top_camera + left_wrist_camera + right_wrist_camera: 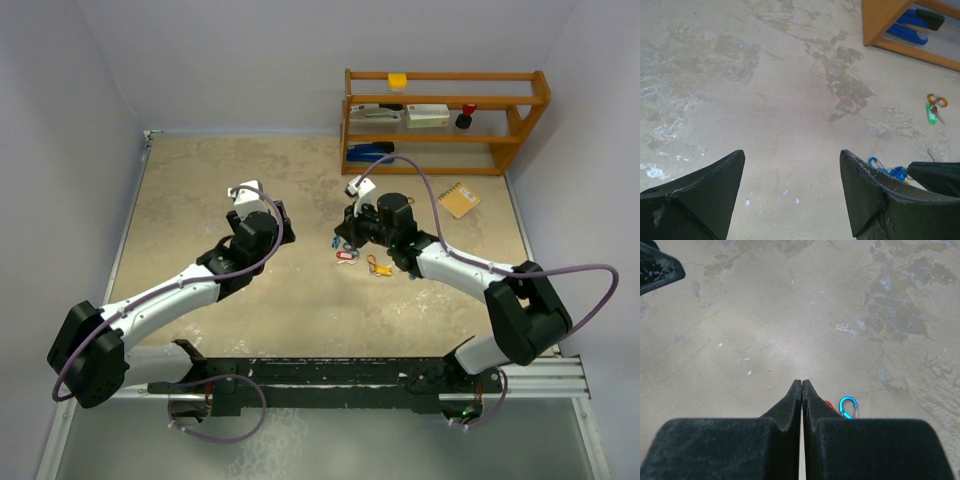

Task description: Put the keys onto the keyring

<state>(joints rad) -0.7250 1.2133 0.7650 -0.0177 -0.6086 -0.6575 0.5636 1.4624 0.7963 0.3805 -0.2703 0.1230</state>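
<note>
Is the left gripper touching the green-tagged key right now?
Apart. The left wrist view shows the left gripper open over bare table, with the green-tagged key lying well away and table surface showing between them.

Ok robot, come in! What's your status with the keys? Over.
Left pincer open, empty. Right pincer shut, nothing seen in it, beside the keys on the table. Shelf stands well behind, not in the way.
</note>
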